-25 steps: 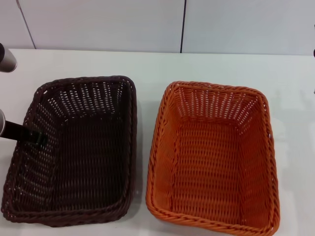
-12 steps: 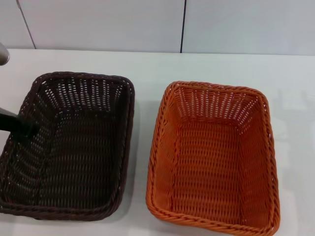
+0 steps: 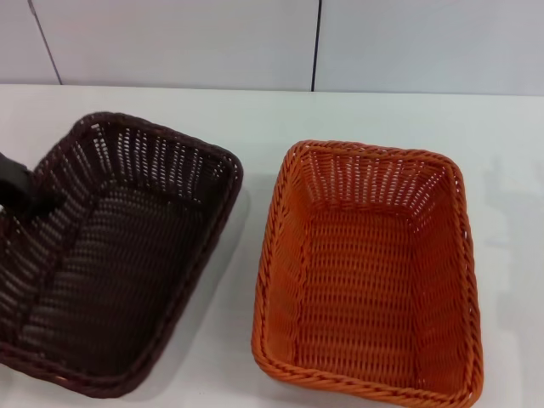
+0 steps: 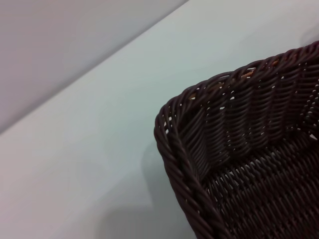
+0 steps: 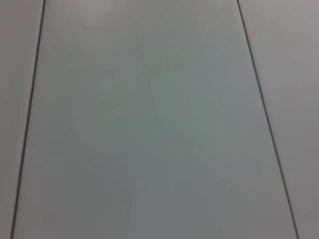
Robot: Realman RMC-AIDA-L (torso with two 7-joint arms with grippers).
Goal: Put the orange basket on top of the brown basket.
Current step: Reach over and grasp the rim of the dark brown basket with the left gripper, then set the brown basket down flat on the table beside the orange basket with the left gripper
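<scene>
A: On the white table (image 3: 255, 115) in front of you, what stands where?

B: You have two woven baskets side by side, apart, with a strip of bare table between them. The orange basket (image 3: 367, 272) sits flat on the robot's right, its braided rim level and its long sides running away from you. The brown basket (image 3: 119, 255) is on the left, turned at an angle to the orange one, its far corner swung toward the wall. Its near left part runs past the edge of the head view.

A: And the arms?

B: You see the left gripper (image 3: 21, 191) as a dark shape coming in from the left edge, at the brown basket's left rim and reaching over into it. It looks clamped on that rim, but you cannot tell for sure, since the fingers are not clearly in view. The left wrist view shows you a rounded corner of the brown basket (image 4: 199, 149) close up, with pale table beyond it.

A: The right arm?

B: Out of your sight; its wrist view shows only plain grey panels (image 5: 149, 124) with thin seams.
</scene>
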